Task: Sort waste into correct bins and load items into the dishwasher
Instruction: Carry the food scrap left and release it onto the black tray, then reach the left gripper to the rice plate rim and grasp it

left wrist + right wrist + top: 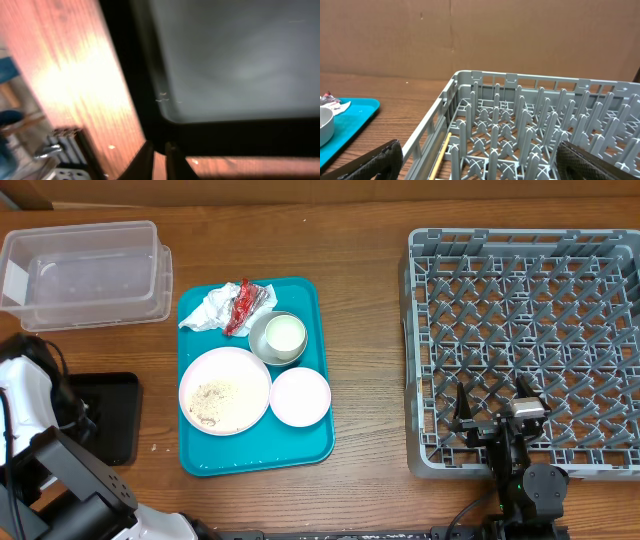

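On the teal tray lie a crumpled white napkin and a red wrapper. Beside them a grey metal-rimmed bowl holds a small white cup. The pale-pink plate carries rice-like crumbs, with a small white bowl next to it. The clear tub stands at the far left and the black tray below it. My left gripper hovers close over the black tray's corner, a narrow gap between its bare fingers. My right gripper stands wide open over the grey dish rack.
The teal serving tray lies in the middle of the wooden table. A thin yellow stick rests inside the rack's near-left wall. A brown cardboard wall stands behind the table.
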{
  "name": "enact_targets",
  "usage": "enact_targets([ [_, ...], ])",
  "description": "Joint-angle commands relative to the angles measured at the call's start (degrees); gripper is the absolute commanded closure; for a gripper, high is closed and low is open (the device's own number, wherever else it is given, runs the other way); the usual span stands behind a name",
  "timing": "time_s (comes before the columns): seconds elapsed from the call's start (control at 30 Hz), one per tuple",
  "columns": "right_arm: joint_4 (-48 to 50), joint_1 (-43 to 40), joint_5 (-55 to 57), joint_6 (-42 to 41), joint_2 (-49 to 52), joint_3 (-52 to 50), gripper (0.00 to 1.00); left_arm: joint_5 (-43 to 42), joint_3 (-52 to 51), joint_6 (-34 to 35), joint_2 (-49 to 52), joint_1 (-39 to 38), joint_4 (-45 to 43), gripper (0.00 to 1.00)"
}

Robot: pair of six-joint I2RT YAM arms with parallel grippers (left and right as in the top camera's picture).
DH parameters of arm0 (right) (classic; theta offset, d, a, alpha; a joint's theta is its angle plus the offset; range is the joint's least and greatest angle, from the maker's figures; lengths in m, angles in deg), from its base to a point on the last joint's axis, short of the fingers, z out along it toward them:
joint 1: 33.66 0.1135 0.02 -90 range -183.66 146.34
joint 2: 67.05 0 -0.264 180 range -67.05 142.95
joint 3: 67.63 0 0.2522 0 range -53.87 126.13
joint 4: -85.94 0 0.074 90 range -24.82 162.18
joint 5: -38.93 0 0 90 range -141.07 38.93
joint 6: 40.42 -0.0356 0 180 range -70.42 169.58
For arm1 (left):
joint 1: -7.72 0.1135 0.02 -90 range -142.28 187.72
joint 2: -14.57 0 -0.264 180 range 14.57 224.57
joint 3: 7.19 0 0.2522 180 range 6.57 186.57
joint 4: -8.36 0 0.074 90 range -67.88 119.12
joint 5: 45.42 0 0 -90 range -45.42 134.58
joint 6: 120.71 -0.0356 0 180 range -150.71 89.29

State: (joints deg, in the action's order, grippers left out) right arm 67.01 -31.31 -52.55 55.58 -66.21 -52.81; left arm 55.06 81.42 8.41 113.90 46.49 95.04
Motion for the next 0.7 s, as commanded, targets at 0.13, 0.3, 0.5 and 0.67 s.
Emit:
enact_targets([
  [0.13,0.4,0.2,0.2,-0.4,-0.7,-0.6,0.00,-33.1,2.8,-18.9,-2.8,-0.2,0.0,0.00],
  [0.3,0.4,0.2,0.2,-0.4,-0.7,-0.6,0.00,-36.9,2.8,-22.4,-6.9,-4.5,-1.2,0.00],
  [0.5,0.4,0.2,0.1,-0.4,-0.7,-0.6,0.00,-31.6,2.8,-22.4,-16.6,-18.0,-6.3,0.09],
  [0.67,0.4,0.2,0.1,-0.4,-0.7,-0.6,0.00,-17.0,2.4,-18.2,-16.9,-32.8,-5.9,0.35],
])
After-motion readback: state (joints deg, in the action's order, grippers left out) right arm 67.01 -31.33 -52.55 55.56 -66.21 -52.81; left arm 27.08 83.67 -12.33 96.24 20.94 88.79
